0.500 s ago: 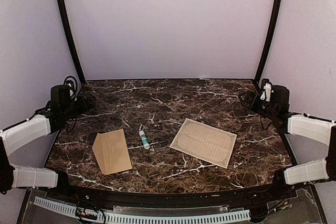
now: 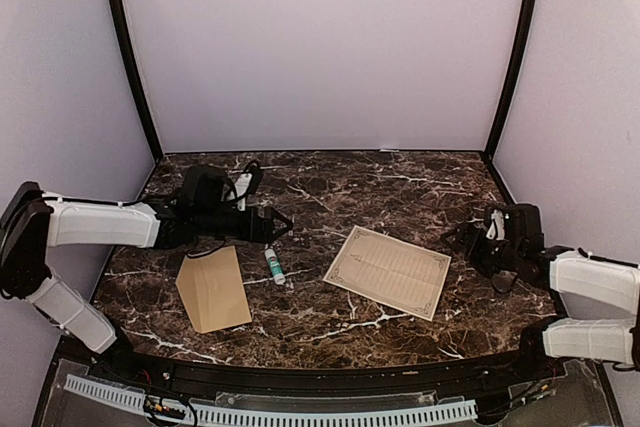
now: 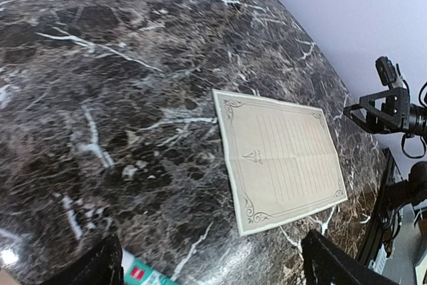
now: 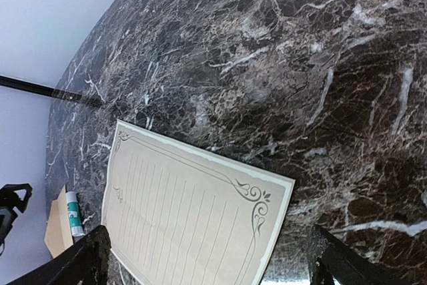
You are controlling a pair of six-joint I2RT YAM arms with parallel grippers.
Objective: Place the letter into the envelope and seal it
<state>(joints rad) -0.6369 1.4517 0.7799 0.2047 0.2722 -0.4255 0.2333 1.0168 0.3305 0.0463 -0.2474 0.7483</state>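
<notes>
Swung inward, jaws wide and empty: left gripper [image 2: 282, 224] just beyond the envelope [image 2: 213, 289], near left; right gripper [image 2: 465, 240] beside the letter [image 2: 388, 271] lying centre-right on the surface [image 2: 330, 187]. Pickup likely next.

The surface [image 2: 330, 187] looks like polished dark-brown marble with white veins, smooth and faintly glossy. The letter [image 2: 388, 271] is matt cream paper, creased across its middle, with a thin printed border. The envelope [image 2: 214, 289] is plain matt brown kraft paper. The glue stick [image 2: 274, 266] is smooth white-and-teal plastic.
</notes>
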